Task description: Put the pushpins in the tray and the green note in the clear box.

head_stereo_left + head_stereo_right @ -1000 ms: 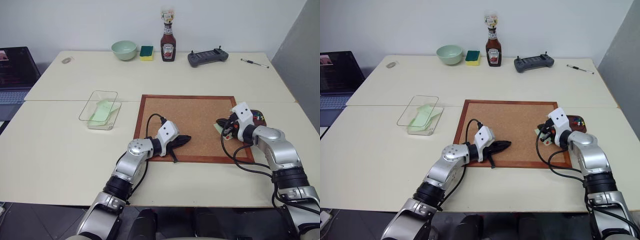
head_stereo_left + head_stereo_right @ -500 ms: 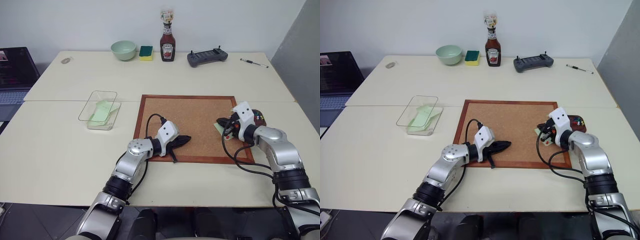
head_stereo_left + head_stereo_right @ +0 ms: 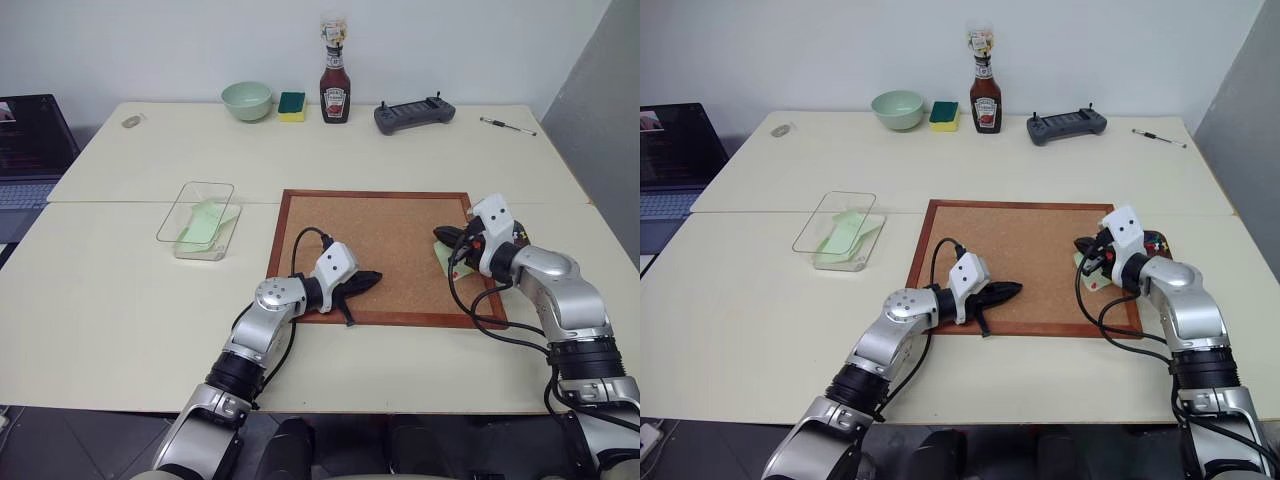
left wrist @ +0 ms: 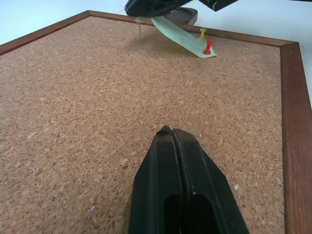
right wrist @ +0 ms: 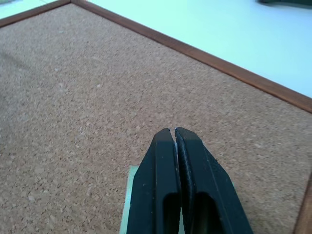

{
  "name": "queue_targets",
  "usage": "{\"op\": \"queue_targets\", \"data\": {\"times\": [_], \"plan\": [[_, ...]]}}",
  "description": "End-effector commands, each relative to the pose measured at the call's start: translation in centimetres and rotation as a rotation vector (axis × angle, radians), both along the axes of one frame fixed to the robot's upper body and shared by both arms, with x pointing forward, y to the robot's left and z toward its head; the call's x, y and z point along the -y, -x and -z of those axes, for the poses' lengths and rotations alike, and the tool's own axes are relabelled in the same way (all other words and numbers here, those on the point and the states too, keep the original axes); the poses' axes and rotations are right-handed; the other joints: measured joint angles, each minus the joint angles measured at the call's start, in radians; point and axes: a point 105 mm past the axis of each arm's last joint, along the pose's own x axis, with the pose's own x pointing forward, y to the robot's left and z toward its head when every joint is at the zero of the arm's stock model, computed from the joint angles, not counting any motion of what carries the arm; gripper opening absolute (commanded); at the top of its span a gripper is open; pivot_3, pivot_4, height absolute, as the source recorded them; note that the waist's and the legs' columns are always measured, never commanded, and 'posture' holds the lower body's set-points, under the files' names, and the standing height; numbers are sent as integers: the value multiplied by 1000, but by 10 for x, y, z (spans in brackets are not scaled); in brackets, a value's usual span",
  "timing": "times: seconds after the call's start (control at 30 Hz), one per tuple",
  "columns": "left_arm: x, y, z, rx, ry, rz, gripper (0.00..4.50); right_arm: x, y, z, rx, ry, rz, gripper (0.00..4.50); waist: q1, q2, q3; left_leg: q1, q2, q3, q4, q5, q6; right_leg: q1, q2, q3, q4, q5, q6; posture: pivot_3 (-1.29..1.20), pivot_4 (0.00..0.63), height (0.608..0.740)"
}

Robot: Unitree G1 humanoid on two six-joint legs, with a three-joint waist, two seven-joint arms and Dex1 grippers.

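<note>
Two pushpins (image 4: 205, 42) on one green note (image 4: 181, 36).

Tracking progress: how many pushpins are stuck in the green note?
2: yellow pushpin and red pushpin, together at one end of the green note; right gripper may hide others.

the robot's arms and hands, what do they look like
Both arms are silver-grey metal with rounded joint housings and black ribbed sections near the bottom of the head views. Each wrist carries a white angular block, with a black cable looping from it back along the forearm. The left hand and right hand each end in two black, tapered fingers.
</note>
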Motion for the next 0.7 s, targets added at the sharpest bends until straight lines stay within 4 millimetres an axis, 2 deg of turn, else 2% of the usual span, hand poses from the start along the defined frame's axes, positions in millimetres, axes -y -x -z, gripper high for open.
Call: {"op": "queue_targets", "data": {"times": [0.03,0.17,0.3,0.43,0.67,0.7], "plan": [[3,6,6,-10,-12,20,0,26,0,-31,84,12,69,30,0,0,0,0,0,0,0,0,0,0,0,0,0,0,0,0,150,740],[3,6,7,-5,-16,21,0,62,0,-40,108,93,177,30,0,0,0,0,0,0,0,0,0,0,0,0,0,0,0,0,150,740],[3,6,7,-4,-17,24,0,90,3,-32,92,268,240,30,1,0,0,0,0,1,0,0,0,0,0,0,0,0,0,0,150,740],[4,6,8,1,-23,31,0,100,-1,-20,80,364,274,30,-3,0,0,0,0,1,0,0,0,0,0,0,0,0,0,0,150,740],[3,6,8,5,-25,30,0,98,-8,-3,42,430,265,30,-1,0,0,0,0,1,0,0,0,0,0,1,0,0,0,0,150,740],[3,6,8,5,-26,30,0,99,-9,-2,42,433,266,232,-1,0,0,0,0,1,0,0,0,0,0,1,0,0,0,0,150,740]]}}
